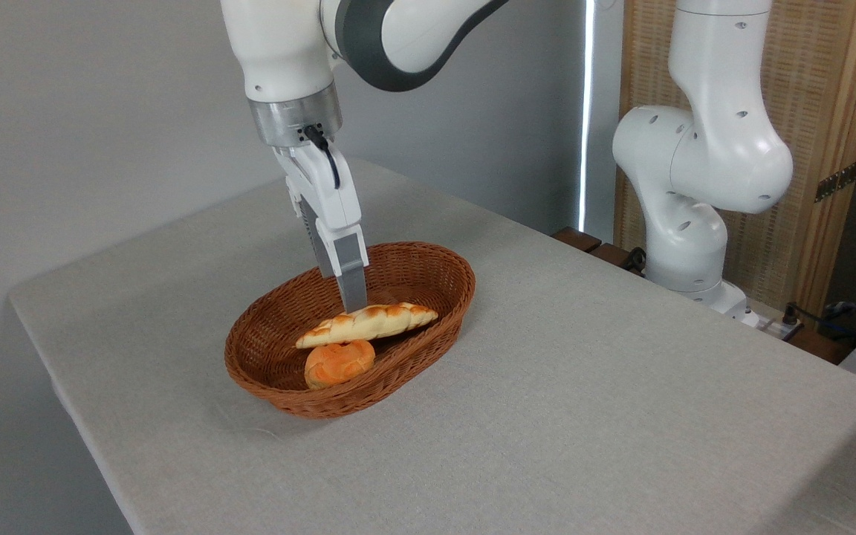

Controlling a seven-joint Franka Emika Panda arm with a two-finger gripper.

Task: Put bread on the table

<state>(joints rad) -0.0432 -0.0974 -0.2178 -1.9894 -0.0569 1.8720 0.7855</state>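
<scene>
Nearest me the table [584,416] spreads wide, plain light grey cloth with a rounded corner at the left. On it sits a brown wicker basket [428,260]. A small orange bun [339,364] lies in its near end, and the bread [366,324] is just above it, within the basket. The gripper [354,303] comes down on the loaf's middle; I cannot tell whether it grips. Behind are a grey wall [86,111], the arm's white base [695,223], and a wooden screen [837,111].

A light grey cloth-covered table [584,386] bears one oval brown wicker basket [428,286] near its middle.
</scene>
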